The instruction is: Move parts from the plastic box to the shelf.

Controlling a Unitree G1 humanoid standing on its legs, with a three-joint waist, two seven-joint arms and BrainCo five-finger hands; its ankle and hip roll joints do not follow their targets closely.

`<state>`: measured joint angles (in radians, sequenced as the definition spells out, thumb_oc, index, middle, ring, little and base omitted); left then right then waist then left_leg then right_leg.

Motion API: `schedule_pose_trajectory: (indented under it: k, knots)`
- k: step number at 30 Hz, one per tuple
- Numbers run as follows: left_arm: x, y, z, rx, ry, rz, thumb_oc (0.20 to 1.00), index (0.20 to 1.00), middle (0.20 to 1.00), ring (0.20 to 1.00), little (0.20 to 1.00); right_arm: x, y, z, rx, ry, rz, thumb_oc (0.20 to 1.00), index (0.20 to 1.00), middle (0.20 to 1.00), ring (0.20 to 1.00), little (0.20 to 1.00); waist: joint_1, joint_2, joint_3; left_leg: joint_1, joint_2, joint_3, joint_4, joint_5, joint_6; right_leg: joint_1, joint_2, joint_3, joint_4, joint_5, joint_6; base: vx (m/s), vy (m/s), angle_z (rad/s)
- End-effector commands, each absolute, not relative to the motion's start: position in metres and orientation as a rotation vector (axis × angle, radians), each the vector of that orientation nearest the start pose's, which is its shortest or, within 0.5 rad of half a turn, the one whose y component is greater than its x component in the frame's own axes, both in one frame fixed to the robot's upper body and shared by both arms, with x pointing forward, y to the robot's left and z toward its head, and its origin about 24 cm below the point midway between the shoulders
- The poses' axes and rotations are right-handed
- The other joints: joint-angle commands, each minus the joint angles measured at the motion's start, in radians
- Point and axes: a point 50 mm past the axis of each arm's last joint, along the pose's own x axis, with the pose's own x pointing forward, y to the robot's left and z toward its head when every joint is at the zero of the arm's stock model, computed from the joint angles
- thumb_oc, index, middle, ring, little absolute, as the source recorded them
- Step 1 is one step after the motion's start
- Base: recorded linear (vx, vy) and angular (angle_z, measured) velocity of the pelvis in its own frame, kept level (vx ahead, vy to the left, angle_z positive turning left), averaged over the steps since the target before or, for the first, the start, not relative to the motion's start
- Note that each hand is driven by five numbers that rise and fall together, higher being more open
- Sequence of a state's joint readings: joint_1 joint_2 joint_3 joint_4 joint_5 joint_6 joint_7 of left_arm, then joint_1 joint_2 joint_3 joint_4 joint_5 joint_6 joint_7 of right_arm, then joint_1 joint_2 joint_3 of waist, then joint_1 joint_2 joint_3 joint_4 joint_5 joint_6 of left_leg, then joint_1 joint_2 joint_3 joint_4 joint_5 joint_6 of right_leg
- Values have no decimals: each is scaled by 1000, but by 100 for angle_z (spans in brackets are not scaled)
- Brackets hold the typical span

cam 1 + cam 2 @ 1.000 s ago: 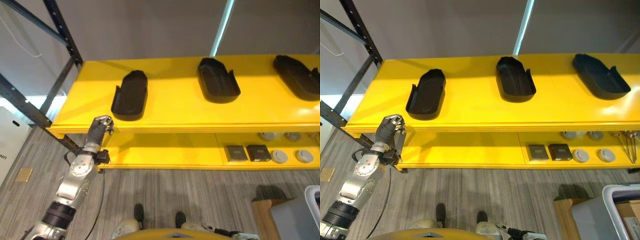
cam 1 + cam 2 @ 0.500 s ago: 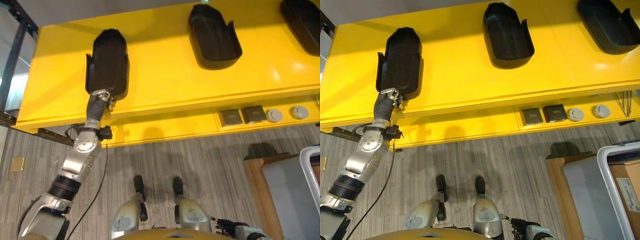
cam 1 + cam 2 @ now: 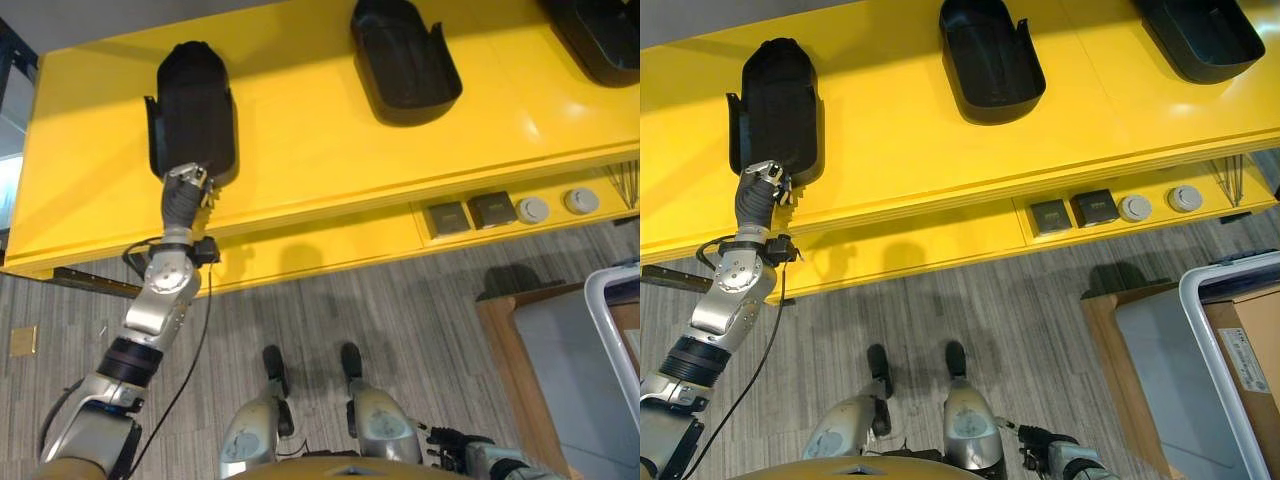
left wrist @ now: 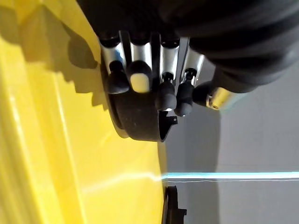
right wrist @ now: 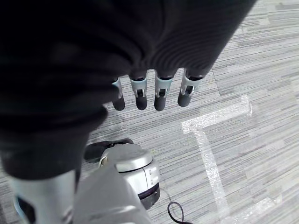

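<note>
Yellow shelf (image 3: 330, 150), upper frame: left hand (image 3: 184, 190), fingers curled, has reached the near end of the black moulded plastic part (image 3: 192, 105), touching it; grip unclear. Likely final positioning. Right hand (image 5: 149, 95) hangs relaxed, empty.

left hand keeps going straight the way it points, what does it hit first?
The left hand points at the near end of the leftmost black part on the yellow shelf; that comes first, and its fingertips look already against it.
</note>
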<state>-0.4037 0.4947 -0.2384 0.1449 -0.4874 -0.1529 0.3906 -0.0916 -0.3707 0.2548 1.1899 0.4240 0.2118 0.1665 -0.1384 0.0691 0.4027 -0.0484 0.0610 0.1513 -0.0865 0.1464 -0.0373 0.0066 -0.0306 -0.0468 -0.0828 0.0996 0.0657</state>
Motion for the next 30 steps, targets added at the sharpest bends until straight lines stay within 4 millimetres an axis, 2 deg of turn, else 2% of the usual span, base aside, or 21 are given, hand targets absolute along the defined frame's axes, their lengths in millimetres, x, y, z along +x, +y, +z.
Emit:
schedule_pose_trajectory:
  k: [1, 8, 9, 11, 13, 16, 20, 21, 22, 23, 24, 25, 27, 30]
  knots:
    - [325, 205, 147, 23, -357, 200, 200, 200, 200, 200, 200, 96, -258, -153, 3, 1355, -82, 1000, 1000, 1000, 1000, 1000, -1, -35, -36, 72, -9, 21, -1, -179, 7, -9, 8, 35, 15, -98, -8, 0, 0, 0]
    - [303, 214, 110, 20, -283, 256, 200, 200, 200, 200, 200, 82, -260, -155, 12, 1390, -115, 1000, 1000, 1000, 1000, 1000, 32, -33, -117, 115, -17, 20, -1, -190, 0, 57, -3, 1, -2, -107, -2, -29, 35, 5]
    - [290, 217, 94, 56, -290, 289, 200, 200, 200, 200, 200, 79, -259, -156, 9, 1405, -116, 1000, 1000, 1000, 1000, 1000, 49, -36, -151, 132, -19, 19, -1, -193, -1, 78, -8, -15, -4, -107, 0, -60, 54, 10]
    - [286, 217, 88, 74, -290, 308, 200, 200, 200, 200, 200, 78, -258, -157, 6, 1410, -113, 1000, 1000, 1000, 1000, 1000, 56, -38, -163, 138, -20, 18, -1, -195, 0, 85, -9, -19, -4, -107, 1, -60, 40, 5]
    - [274, 218, 74, 97, -302, 366, 200, 200, 200, 200, 200, 80, -254, -158, 3, 1415, -107, 1000, 1000, 1000, 1000, 1000, 75, -45, -189, 150, -23, 12, -1, -199, 1, 100, -14, -33, -4, -108, 2, -103, 38, 7]
    - [263, 212, 62, 224, -341, 364, 200, 200, 200, 200, 200, 84, -248, -159, 14, 1416, -99, 1000, 1000, 1000, 1000, 1000, 94, -60, -211, 165, -27, 2, -1, -207, 7, 117, -14, -39, -4, -108, 2, -68, 12, 16]
    - [249, 205, 30, 293, -231, 337, 200, 200, 200, 200, 200, 92, -243, -159, 38, 1404, -95, 1000, 1000, 1000, 1000, 1000, 123, -80, -225, 183, -35, -19, -1, -219, 17, 141, -13, -46, -4, -115, 2, -70, 3, 16]
    - [244, 203, 15, 296, -154, 315, 253, 253, 253, 253, 253, 95, -240, -158, 44, 1402, -92, 1000, 1000, 1000, 1000, 1000, 133, -85, -225, 188, -38, -24, -1, -223, 20, 146, -12, -51, -4, -116, 2, -102, -9, 22]
    - [233, 203, -12, 282, 6, 313, 586, 586, 586, 586, 586, 98, -237, -159, 48, 1404, -83, 1000, 1000, 1000, 1000, 1000, 147, -92, -225, 192, -40, -27, -1, -225, 21, 151, -11, -65, -4, -118, 3, -104, -13, 23]
    - [226, 203, -24, 265, 66, 322, 1000, 1000, 1000, 1000, 1000, 99, -235, -159, 49, 1405, -79, 1000, 1000, 1000, 1000, 1000, 154, -95, -225, 193, -41, -27, -1, -225, 21, 152, -12, -71, -4, -117, 4, -106, -10, 13]
    - [212, 206, -47, 264, 194, 366, 1000, 1000, 1000, 1000, 1000, 100, -233, -159, 43, 1415, -62, 1000, 1000, 1000, 1000, 1000, 163, -99, -226, 194, -42, -28, -1, -225, 21, 155, -13, -82, -4, -117, 6, -65, -3, 9]
    - [203, 208, -58, 264, 248, 395, 1000, 1000, 1000, 1000, 1000, 100, -231, -160, 40, 1420, -54, 1000, 1000, 1000, 1000, 1000, 167, -101, -227, 195, -42, -27, -1, -224, 22, 156, -14, -86, -4, -116, 7, -64, 7, 6]
    - [171, 220, -90, 276, 425, 516, 1000, 1000, 1000, 1000, 1000, 97, -228, -161, 33, 1439, -39, 1000, 1000, 1000, 1000, 1000, 177, -106, -233, 193, -45, -29, -1, -222, 22, 158, -18, -97, -4, -112, 12, -51, 24, 5]
    - [141, 240, -111, 248, 581, 678, 1000, 1000, 1000, 1000, 1000, 91, -226, -163, 36, 1469, -42, 1000, 1000, 1000, 1000, 1000, 183, -109, -239, 188, -46, -34, -1, -216, 22, 159, -23, -109, -4, -109, 18, -37, 27, 6]
